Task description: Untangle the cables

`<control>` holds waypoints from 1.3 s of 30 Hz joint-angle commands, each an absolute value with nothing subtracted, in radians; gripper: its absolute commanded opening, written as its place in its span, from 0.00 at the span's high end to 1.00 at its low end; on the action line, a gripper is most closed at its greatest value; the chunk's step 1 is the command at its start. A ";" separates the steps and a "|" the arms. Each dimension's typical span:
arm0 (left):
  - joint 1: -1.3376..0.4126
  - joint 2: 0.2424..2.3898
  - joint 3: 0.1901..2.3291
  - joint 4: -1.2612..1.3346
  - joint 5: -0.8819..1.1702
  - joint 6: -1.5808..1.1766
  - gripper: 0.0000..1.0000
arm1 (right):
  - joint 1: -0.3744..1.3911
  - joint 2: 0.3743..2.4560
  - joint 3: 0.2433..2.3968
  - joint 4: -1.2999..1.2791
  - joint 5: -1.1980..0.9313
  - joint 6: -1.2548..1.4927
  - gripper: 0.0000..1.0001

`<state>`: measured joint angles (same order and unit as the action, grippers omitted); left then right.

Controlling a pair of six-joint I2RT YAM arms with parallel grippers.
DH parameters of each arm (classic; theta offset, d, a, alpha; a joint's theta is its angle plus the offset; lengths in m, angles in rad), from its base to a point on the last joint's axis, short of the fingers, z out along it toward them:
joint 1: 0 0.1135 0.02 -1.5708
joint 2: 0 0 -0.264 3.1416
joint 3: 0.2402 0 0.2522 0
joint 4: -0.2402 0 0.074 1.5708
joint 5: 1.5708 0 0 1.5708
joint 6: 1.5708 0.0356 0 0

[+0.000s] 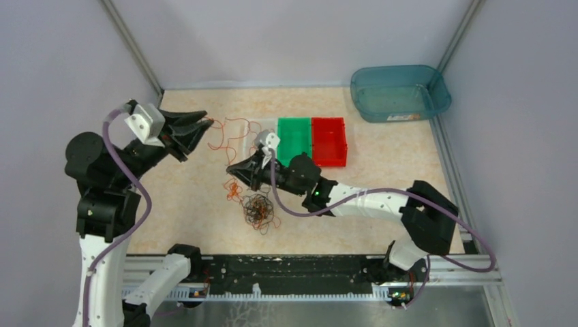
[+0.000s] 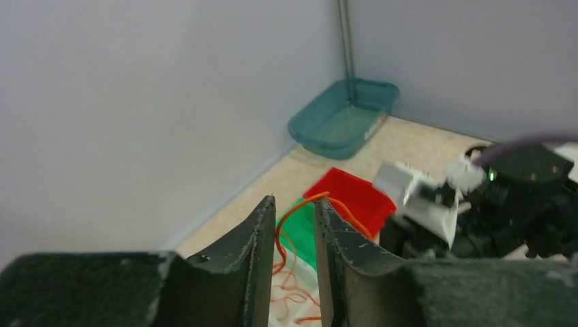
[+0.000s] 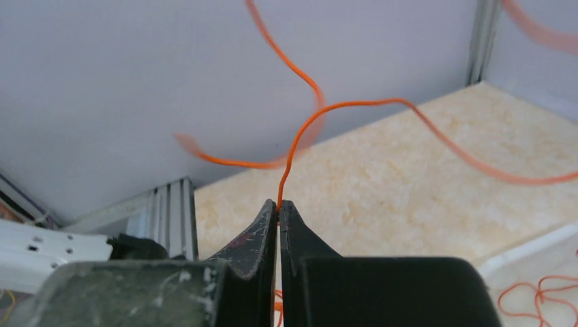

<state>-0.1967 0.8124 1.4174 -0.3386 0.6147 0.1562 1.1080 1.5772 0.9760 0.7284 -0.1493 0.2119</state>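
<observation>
The cables are thin curly wires. An orange one stretches in the air between my two grippers. A dark brown tangle and more orange loops lie on the table below. My left gripper is raised at the left, and its jaws stand apart. The orange cable hangs loosely through the gap and drapes over one fingertip. My right gripper hovers over the pile, shut on the orange cable, which rises from its tips and curls away.
A green bin and a red bin sit side by side mid-table. At the back right stands a teal tub. A pale tray lies under the orange loops. Grey walls close in on three sides.
</observation>
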 commanded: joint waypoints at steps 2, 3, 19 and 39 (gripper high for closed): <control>-0.199 0.750 1.302 -0.403 0.735 0.027 0.64 | 1.080 1.427 0.933 0.917 -0.116 0.276 1.00; -0.199 0.740 1.280 -0.404 0.738 0.025 0.64 | 1.078 1.412 0.928 0.931 -0.121 0.288 1.00; -0.200 0.727 1.127 -0.560 0.920 0.150 0.35 | 1.075 1.379 0.926 0.977 -0.232 0.410 1.00; -0.200 0.693 1.046 -0.537 0.944 0.179 0.69 | 1.095 1.424 1.010 0.912 -0.341 0.484 1.00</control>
<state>-0.1967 0.7033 1.0637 -0.5827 0.9413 0.1802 1.0863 1.4162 0.9394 0.8879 -0.2977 0.4564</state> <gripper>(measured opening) 0.393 0.009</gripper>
